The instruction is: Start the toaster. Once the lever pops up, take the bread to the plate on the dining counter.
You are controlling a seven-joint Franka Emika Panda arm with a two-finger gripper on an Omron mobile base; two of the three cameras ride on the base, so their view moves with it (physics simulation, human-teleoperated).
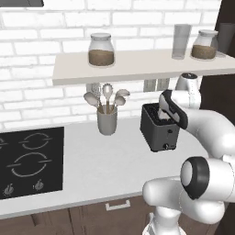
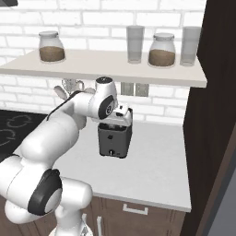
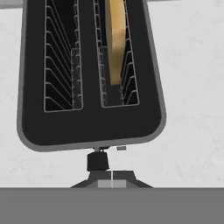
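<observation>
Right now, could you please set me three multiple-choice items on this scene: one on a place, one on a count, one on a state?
1. Where is the bread?
A. in a toaster slot
B. on the hob
C. on the shelf

2. How many jars stand on the shelf?
A. one
B. two
C. four

3. How are the gripper fingers?
A. wide open
B. shut on the bread
C. shut, holding nothing

Key: 1 A, the slice stands inside one slot; 2 B, two lidded jars show; 3 C, the tips meet above the toaster's end.
</observation>
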